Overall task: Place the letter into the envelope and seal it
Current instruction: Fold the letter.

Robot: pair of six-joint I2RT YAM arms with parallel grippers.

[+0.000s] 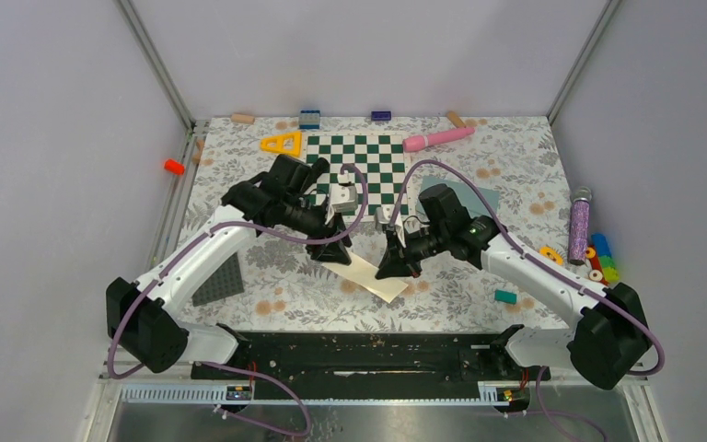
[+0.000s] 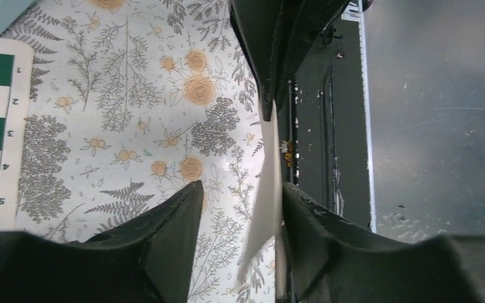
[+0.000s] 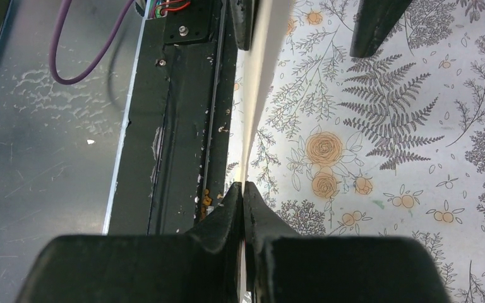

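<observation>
Right wrist view: the right gripper (image 3: 243, 189) pinches the letter (image 3: 262, 82) by its edge — the sheet runs edge-on to the left gripper (image 2: 240, 189), whose jaws stand apart around it. The envelope (image 1: 488, 198) lies just beside the chessboard (image 1: 359, 164), apart from the letter.

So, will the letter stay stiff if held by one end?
Probably not: the letter looks like a thin sheet, nearly edge-on in the wrist views, so it should sag or bow. It seems light, since the shut right gripper pinches only its long edge. The left gripper, open around it, likely adds little support.
</observation>
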